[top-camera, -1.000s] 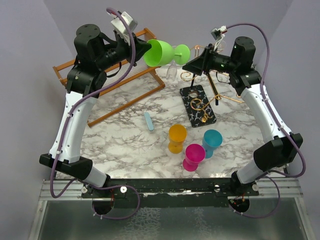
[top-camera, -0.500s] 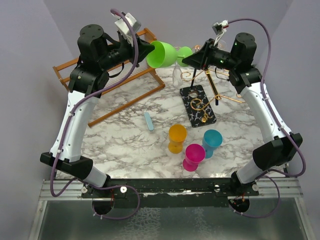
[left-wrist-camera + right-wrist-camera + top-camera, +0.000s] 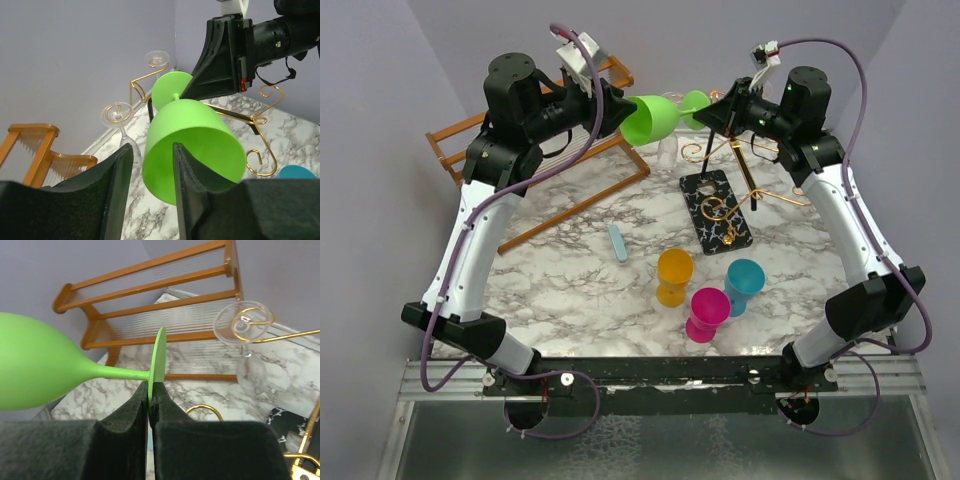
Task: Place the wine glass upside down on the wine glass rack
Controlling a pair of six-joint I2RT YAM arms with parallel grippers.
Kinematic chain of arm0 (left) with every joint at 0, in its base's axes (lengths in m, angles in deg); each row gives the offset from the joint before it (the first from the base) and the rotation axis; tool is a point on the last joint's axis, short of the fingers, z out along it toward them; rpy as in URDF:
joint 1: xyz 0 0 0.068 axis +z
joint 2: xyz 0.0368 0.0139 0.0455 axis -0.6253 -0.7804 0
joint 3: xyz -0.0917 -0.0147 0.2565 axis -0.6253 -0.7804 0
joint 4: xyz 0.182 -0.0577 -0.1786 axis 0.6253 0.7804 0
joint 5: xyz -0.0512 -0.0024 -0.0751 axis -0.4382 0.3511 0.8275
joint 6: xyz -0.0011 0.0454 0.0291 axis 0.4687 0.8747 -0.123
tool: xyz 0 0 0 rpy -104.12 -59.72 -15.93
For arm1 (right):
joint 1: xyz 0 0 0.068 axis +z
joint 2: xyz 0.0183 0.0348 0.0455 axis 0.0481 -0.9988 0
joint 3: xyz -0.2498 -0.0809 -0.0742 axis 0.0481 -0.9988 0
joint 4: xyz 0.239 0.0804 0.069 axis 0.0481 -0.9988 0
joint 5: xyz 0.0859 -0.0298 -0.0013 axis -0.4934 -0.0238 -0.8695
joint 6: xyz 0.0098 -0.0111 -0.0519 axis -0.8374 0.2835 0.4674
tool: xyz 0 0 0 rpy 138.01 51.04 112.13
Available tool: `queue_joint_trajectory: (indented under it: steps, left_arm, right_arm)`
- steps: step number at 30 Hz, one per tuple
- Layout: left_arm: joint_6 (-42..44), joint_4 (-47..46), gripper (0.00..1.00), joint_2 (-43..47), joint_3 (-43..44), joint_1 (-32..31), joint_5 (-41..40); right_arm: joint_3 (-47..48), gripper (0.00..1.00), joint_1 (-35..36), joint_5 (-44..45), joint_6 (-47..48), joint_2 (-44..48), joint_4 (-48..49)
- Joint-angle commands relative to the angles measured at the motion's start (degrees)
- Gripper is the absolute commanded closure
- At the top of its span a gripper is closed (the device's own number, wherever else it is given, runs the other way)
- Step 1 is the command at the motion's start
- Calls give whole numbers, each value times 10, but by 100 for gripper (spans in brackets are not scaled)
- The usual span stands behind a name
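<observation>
Top view: the green glass (image 3: 650, 118) hangs on its side in the air, beside the gold arms of the rack (image 3: 718, 208). The left gripper (image 3: 620, 108) is at the bowl and the right gripper (image 3: 707, 110) at the foot (image 3: 696, 100).

Left wrist: its fingers (image 3: 120, 175) are parted, straddling the bowl's rim, with a gap showing.

Right wrist: the jaws are clamped tight on the foot's edge, and the bowl points left.

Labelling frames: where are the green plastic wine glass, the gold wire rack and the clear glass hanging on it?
green plastic wine glass (image 3: 648, 120), top view, bowl.
gold wire rack (image 3: 730, 232), top view, black base.
clear hanging glass (image 3: 225, 332), right wrist view, foot.
</observation>
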Motion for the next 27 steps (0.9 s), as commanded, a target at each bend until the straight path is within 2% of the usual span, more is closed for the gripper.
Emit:
queue_joint_trajectory:
  steps: [1, 4, 8, 17, 24, 27]
  left_arm:
    - [16, -3, 53, 29, -8, -2, 10]
    - [52, 11, 34, 51, -23, -1, -20]
    - [109, 36, 21, 79, -45, 0, -73]
    - [183, 109, 6, 126, -104, 22, -104]
    - [193, 143, 1, 138, -134, 39, -111]
    - [188, 149, 1, 138, -135, 46, -104]
  right_arm:
    - [19, 98, 0, 80, 72, 15, -23]
    - [20, 98, -3, 124, 116, 25, -33]
    - [32, 98, -11, 185, 176, 36, -46]
    - [38, 98, -79, 273, 280, 81, -59]
    - [11, 98, -188, 320, 336, 132, -57]
    - [-4, 98, -212, 357, 371, 150, -51]
